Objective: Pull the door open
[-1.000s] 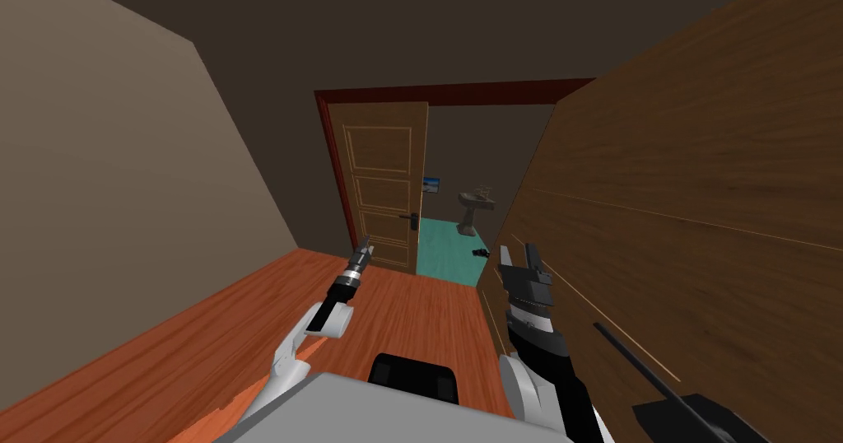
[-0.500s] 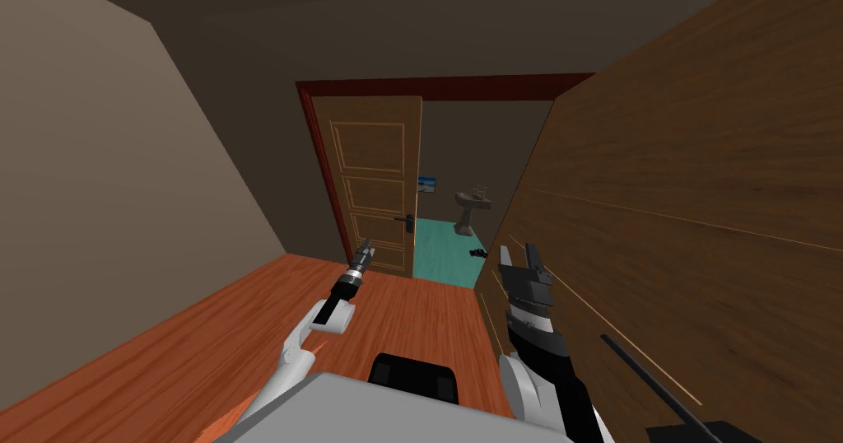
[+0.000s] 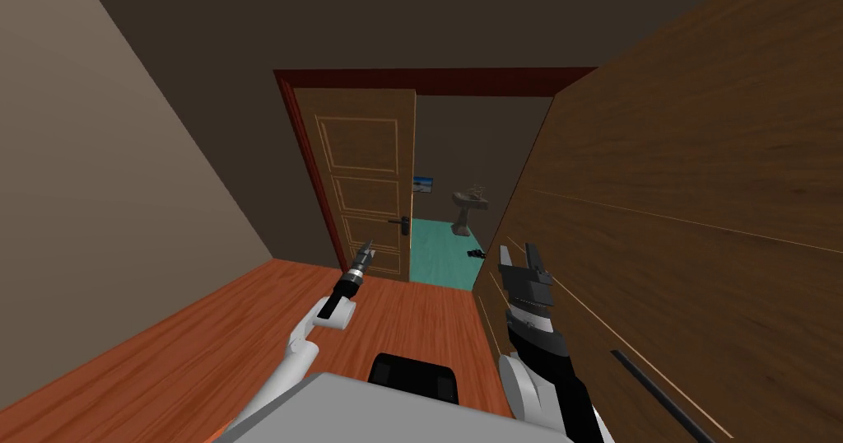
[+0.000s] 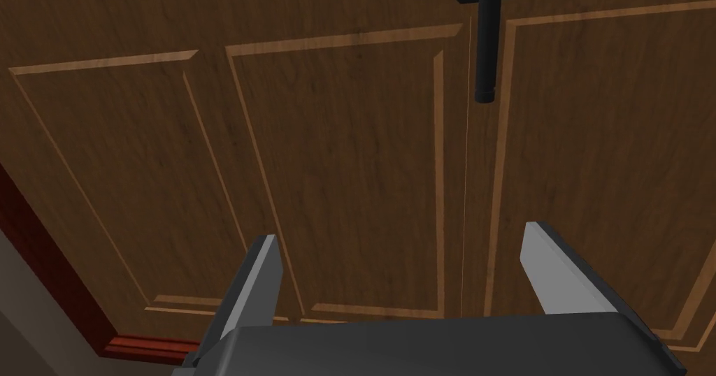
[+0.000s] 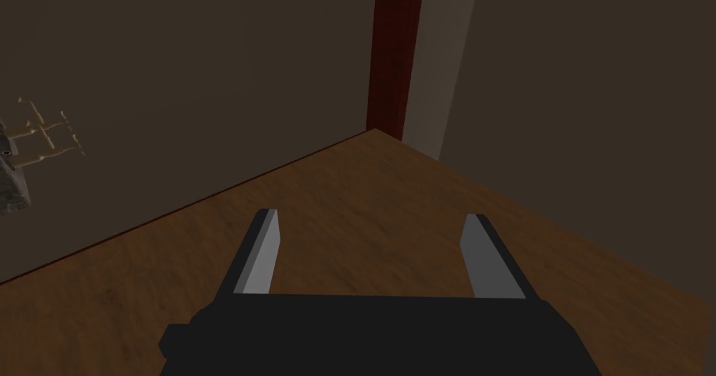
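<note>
I have moved nearer the door [image 3: 366, 174], left hand [image 4: 402, 235] spread.

Reddish wood plank floor [image 3: 206, 339] up close, then a teal floor [image 3: 436, 261] further in. A pedestal sink [image 3: 468, 212] stands on the teal bit, some small dark thing [image 3: 476, 254] lying near it.

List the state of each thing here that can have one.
Door, shut; teal floor shows past its handle edge.
Door handle, ungripped.
Left gripper, open, empty, facing the door short of the handle.
Right gripper, open, empty.
</note>
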